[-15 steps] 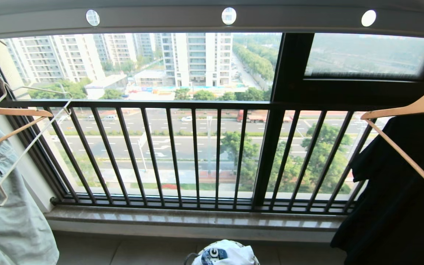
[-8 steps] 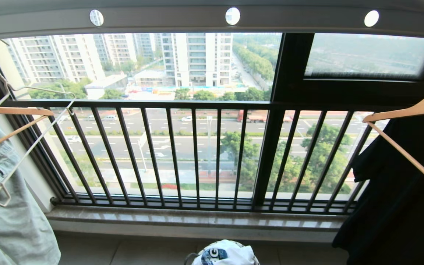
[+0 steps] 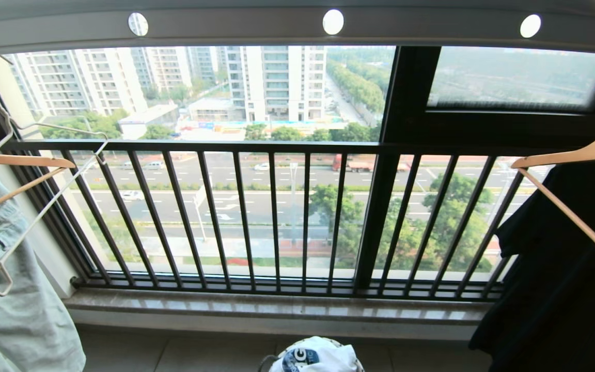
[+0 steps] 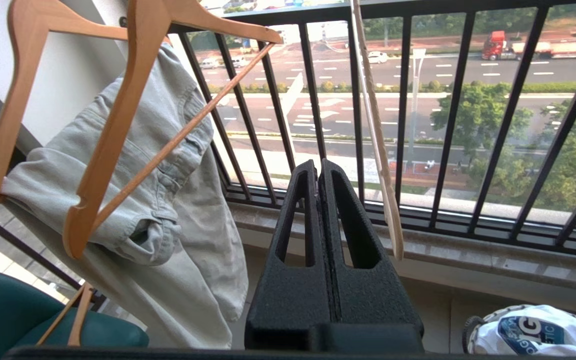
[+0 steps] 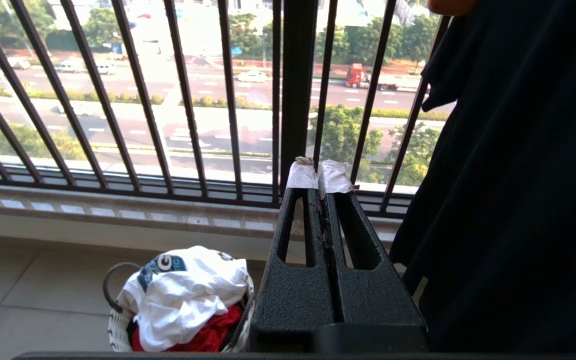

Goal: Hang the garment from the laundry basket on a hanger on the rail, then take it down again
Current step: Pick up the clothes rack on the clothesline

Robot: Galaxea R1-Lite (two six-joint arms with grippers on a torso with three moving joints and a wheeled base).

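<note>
The white garment [image 5: 183, 295] with its dark blue logo lies crumpled on top of the small woven laundry basket [image 5: 118, 330] on the floor below the window. It also shows at the bottom edge of the head view as the garment [image 3: 315, 356]. The thin cream hanger [image 3: 44, 213] hangs at the left from the grey-white rail [image 3: 225, 31] overhead. My left gripper [image 4: 318, 162] is shut and empty, raised in front of the railing with the hanger [image 4: 375, 130] just beside its tips. My right gripper [image 5: 318, 172], with white-taped tips, is shut and empty beside the basket. Neither arm shows in the head view.
A pale denim garment [image 3: 13, 299] hangs on a wooden hanger at the left, a black garment [image 3: 561, 268] on another at the right. The dark barred railing [image 3: 277, 217] and stone sill [image 3: 277, 307] stand ahead. A teal seat [image 4: 13, 310] stands at the left. Red cloth [image 5: 208, 337] lies under the T-shirt.
The rail's round holes and the hangers have drifted slightly to the right against the window. The basket and the garment have not moved.
</note>
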